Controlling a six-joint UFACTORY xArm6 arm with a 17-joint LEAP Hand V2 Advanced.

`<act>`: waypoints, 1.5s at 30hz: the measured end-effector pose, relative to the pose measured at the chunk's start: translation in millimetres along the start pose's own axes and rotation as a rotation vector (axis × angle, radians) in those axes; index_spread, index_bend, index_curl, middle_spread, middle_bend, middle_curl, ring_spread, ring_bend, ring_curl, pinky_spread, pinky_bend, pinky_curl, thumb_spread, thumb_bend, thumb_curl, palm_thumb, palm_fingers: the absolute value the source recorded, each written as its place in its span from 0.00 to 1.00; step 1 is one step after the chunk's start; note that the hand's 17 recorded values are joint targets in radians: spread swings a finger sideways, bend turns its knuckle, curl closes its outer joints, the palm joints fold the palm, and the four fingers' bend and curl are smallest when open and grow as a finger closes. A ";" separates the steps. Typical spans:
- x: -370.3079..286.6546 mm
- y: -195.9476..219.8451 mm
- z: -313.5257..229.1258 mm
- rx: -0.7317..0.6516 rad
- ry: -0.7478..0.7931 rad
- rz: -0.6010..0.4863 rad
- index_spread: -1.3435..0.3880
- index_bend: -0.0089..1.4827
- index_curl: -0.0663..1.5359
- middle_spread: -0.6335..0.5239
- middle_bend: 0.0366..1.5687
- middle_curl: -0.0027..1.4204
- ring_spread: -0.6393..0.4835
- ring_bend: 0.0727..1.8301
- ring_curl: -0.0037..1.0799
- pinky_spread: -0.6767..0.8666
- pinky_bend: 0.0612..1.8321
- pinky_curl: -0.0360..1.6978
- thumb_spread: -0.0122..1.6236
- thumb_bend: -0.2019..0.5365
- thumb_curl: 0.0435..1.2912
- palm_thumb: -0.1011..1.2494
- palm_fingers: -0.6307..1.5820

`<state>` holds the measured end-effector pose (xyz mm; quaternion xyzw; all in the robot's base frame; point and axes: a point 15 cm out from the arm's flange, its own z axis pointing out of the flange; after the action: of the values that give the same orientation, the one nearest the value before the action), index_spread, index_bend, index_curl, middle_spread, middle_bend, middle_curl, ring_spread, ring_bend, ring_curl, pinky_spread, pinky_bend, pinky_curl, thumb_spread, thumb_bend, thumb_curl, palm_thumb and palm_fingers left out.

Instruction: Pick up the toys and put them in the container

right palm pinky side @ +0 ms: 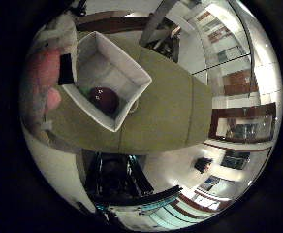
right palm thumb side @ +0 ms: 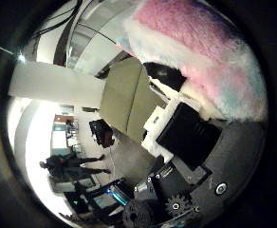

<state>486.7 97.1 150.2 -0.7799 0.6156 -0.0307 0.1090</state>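
— Starting nearest the palm: what has the hand [right palm thumb side: 186, 142] got?

— A fluffy pink-and-white plush toy [right palm thumb side: 200, 52]. In the thumb-side view it fills the area right against the palm, with the white and black finger parts lying against its fur. The little-finger view shows the same pink mass pressed in beside a black finger part. I judge the fingers to be curled round it in a hold (the full wrap is not visible, so that is a reading, not a certainty).

— And beyond the toy?

— The white container [right palm pinky side: 132, 65], a square open-topped box standing on the olive-green table [right palm pinky side: 170, 111]. A dark red ball [right palm pinky side: 103, 98] already lies inside it, against one wall, with something small and green just beside it that I cannot make out.

— So which way does the container lie from the hand?

— Below the palm and off to the side, not straight under it. The plush shows at the edge of the little-finger view, overlapping the box's near wall rather than its open middle. That offset is what the coming move turns on, I think: the hand would need to come over the opening before letting go, or the toy may catch the rim and fall to the table.

— Anything farther?

— Only the room's floor, furniture and people, well apart from the task.
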 end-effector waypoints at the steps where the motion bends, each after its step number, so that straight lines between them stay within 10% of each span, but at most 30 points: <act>1: 2.8 0.1 1.6 -0.003 0.001 0.002 0.59 0.54 0.62 0.37 0.69 0.62 0.32 0.62 0.80 0.27 0.68 0.50 0.76 0.24 0.33 0.56 0.72; 7: 31.4 -11.5 2.3 -0.004 0.023 0.016 0.54 0.30 0.54 0.36 0.59 0.56 0.33 0.56 0.68 0.22 0.57 0.44 0.76 0.24 0.26 0.50 0.54; 14: 51.1 -9.5 2.0 -0.005 0.031 0.024 0.54 0.34 0.47 0.43 0.41 0.45 0.51 0.36 0.52 0.52 0.45 0.40 0.66 0.21 0.19 0.34 0.36; 23: 58.5 -8.5 1.9 -0.007 0.034 0.020 0.56 0.29 0.38 0.51 0.28 0.33 0.63 0.27 0.38 0.70 0.37 0.31 0.61 0.24 0.18 0.28 0.37; 45: 69.7 -5.3 1.3 -0.010 0.037 0.037 0.57 0.17 0.32 0.53 0.15 0.26 0.64 0.18 0.25 0.73 0.32 0.16 0.64 0.24 0.18 0.31 0.45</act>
<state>508.7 31.0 144.0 -0.7681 0.6321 -0.0402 0.0944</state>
